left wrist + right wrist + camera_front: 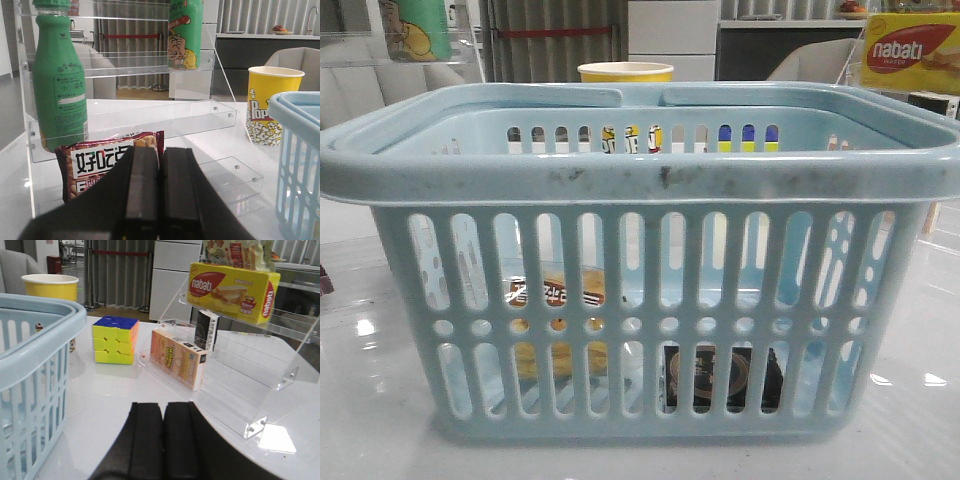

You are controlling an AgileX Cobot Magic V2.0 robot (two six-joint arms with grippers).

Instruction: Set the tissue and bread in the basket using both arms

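The pale blue basket (640, 170) fills the front view. Through its slots I see the bread (558, 300) lying inside at the left, golden with a dark brown label. The black tissue pack (722, 376) lies inside at the right on the basket floor. The basket's edge also shows in the left wrist view (300, 150) and in the right wrist view (35, 355). My left gripper (160, 150) is shut and empty, beside the basket. My right gripper (163, 405) is shut and empty over bare table on the basket's other side. Neither gripper shows in the front view.
A clear shelf rack (150, 115) holds a green bottle (57, 80), a green can (185, 32) and a red snack packet (107, 160). A yellow popcorn cup (270, 105) stands behind the basket. A puzzle cube (115, 340), an orange box (177, 357) and a nabati box (232, 290) sit on the other side.
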